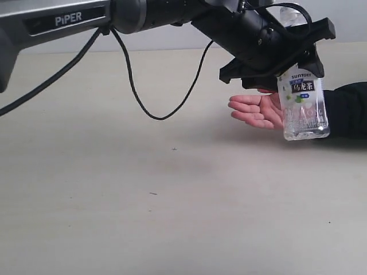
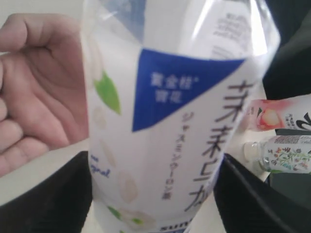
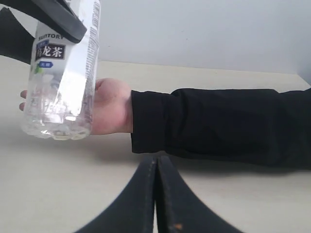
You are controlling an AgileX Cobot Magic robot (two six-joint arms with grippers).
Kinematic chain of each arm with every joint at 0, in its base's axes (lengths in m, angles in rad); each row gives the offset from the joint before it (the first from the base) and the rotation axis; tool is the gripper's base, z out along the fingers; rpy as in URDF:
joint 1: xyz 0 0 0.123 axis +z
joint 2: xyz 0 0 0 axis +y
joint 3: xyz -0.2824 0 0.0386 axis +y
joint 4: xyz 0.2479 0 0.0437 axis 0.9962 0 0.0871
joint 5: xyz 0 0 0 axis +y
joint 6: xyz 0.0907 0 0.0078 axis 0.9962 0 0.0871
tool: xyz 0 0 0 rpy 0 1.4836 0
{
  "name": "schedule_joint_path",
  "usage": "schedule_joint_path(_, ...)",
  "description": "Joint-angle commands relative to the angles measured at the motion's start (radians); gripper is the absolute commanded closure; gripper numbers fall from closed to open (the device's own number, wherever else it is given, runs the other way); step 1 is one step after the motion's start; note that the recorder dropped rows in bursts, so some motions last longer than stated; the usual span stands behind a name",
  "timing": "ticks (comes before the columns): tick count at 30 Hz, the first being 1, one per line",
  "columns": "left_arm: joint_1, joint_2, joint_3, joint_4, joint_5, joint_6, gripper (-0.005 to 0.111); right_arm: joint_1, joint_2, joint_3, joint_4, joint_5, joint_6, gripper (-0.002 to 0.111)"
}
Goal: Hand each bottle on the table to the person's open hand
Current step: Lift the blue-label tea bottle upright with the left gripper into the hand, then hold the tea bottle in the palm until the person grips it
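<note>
A clear bottle [image 1: 303,106] with a white label and blue triangle [image 2: 170,121] hangs upright, base just above the table [image 1: 143,200]. My left gripper [image 1: 295,71] is shut on its upper part, a black finger [image 2: 53,204] on each side. It reaches across to the right of the exterior view. The person's open hand [image 1: 258,110] lies palm up right behind the bottle [image 3: 60,73]; contact cannot be told. The pink bottle [image 2: 272,114] and the flowered-label bottle [image 2: 286,155] lie beyond it. My right gripper [image 3: 156,160] is shut and empty, low over the table. The lime-green bottle is out of view.
The person's black sleeve [image 3: 218,124] stretches across the table from the right. A black cable [image 1: 132,80] loops down from the left arm [image 1: 69,20] over the table's far middle. A pale wall stands behind the table.
</note>
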Motion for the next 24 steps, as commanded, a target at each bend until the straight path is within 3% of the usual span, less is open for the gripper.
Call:
schedule_joint_path(1, 0.038, 0.047, -0.047, -0.072, -0.014, -0.005, 0.107, -0.003, -0.005, 0.005, -0.003, -0.003, -0.006, 0.108)
schedule_joint_path(7, 0.096, 0.102, -0.061, -0.143, -0.002, -0.053, 0.107, -0.003, -0.005, 0.005, -0.003, -0.003, -0.006, 0.108)
schedule_joint_path(19, 0.096, 0.162, -0.061, -0.222, -0.019, 0.057, 0.107, -0.003, -0.005, 0.005, -0.003, -0.003, -0.006, 0.108)
schedule_joint_path(21, 0.096, 0.162, -0.061, -0.224, -0.026, 0.057, 0.102, -0.003, -0.005, 0.005, -0.003, -0.003, -0.006, 0.108)
schedule_joint_path(24, 0.096, 0.162, -0.061, -0.260, -0.026, 0.057, 0.084, -0.003, -0.005, 0.005, -0.003, -0.003, -0.006, 0.108)
